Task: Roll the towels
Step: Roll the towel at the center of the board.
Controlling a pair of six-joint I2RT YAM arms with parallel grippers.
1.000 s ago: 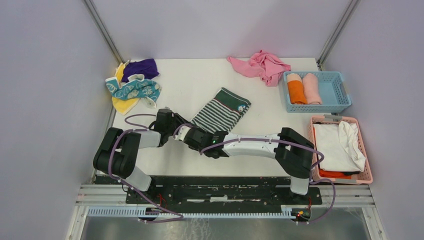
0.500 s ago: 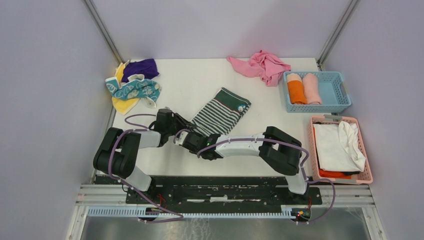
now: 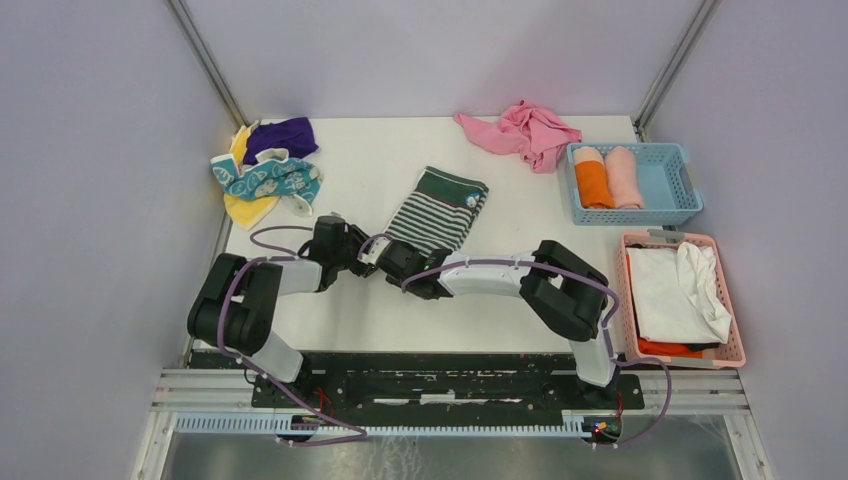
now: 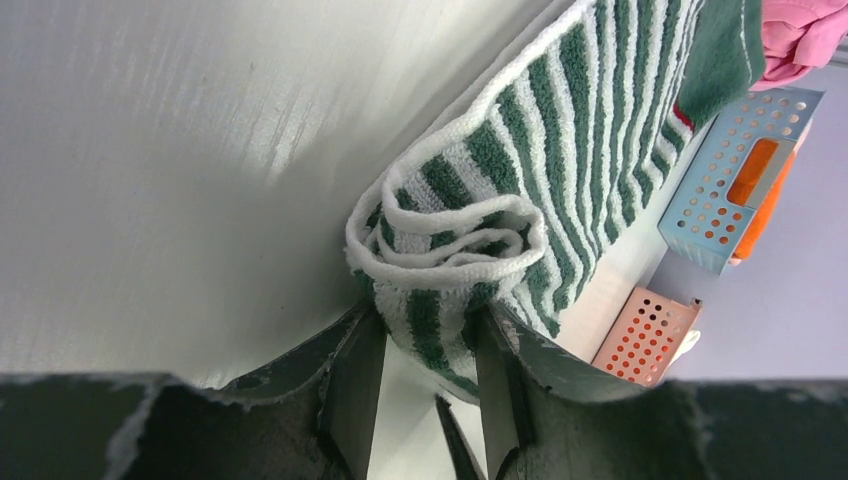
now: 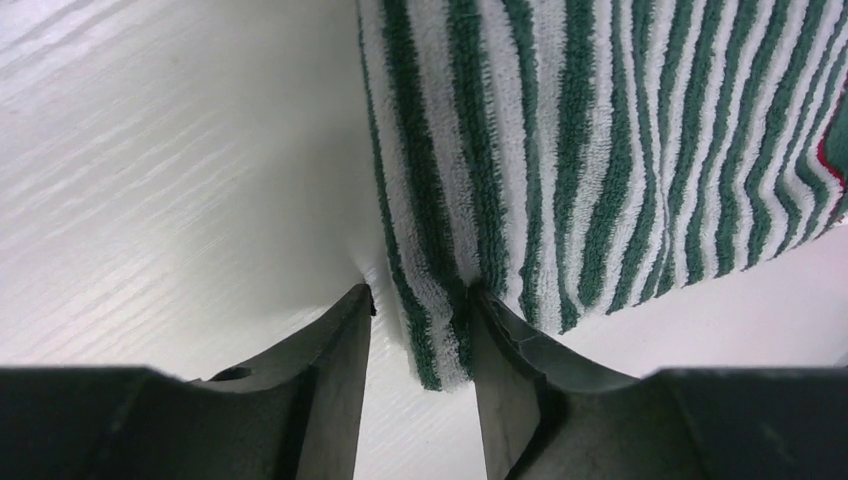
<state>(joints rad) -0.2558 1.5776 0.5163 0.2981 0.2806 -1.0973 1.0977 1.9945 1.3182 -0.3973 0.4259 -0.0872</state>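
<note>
Your left gripper (image 4: 425,340) is part-closed, with the near end of the striped towel (image 4: 560,170) pinched between its fingers. That end is doubled over into a loose curl just above the fingertips, and the cloth fills the gap from one finger to the other. Just to its right, your right gripper (image 5: 420,300) is also part-closed and is closing around the same towel's near edge at a corner. The cloth presses against one finger, and only a sliver of table (image 5: 170,150) shows beside the other. The rest of the towel lies flat on the table, running away from both grippers toward the far right.

From above, the two wrists crowd together over that near end, so neither pair of fingertips can be seen from there.

At the far left, the yellow towel (image 3: 243,209) is mostly buried under the teal towel (image 3: 270,180), and the purple towel (image 3: 284,135) lies bunched behind them. A pink cloth (image 3: 525,130) sits crumpled at the back. The blue basket (image 3: 672,153) holds two rolls. In the pink basket (image 3: 735,352), white fabric (image 3: 675,290) covers something orange, which shows only as a strip.
</note>
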